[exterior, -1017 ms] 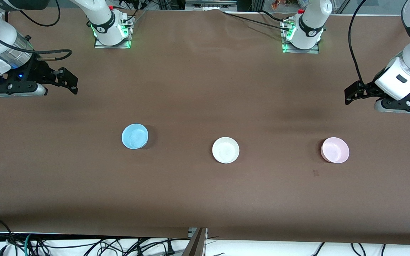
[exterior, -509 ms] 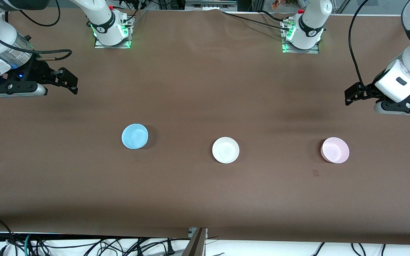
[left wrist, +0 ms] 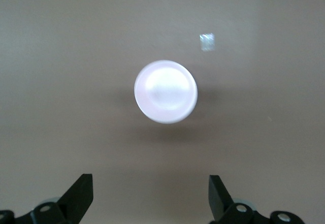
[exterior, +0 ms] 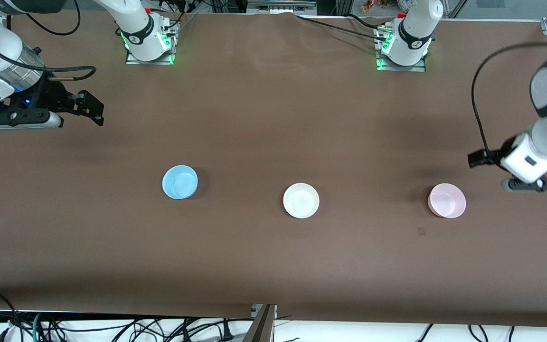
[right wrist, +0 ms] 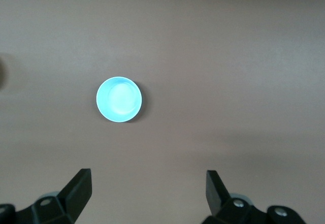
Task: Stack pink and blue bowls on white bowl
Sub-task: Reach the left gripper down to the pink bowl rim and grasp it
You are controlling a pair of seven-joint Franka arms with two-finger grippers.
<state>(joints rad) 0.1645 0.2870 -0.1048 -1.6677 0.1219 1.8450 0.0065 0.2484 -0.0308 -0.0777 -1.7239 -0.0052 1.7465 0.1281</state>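
Your left gripper point(exterior: 474, 159), jaws apart and empty, hangs high over the table, still short of the pink bowl point(exterior: 447, 200), toward the table's end.

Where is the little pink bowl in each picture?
Front view: the pale pink round plastic bowl sits on the brown table toward the left arm's end, beside the white bowl.
Left wrist view: it is in the middle, ahead of the open left hand.
Right wrist view: not there.
Shared landmark: the small pale mark on the cloth.
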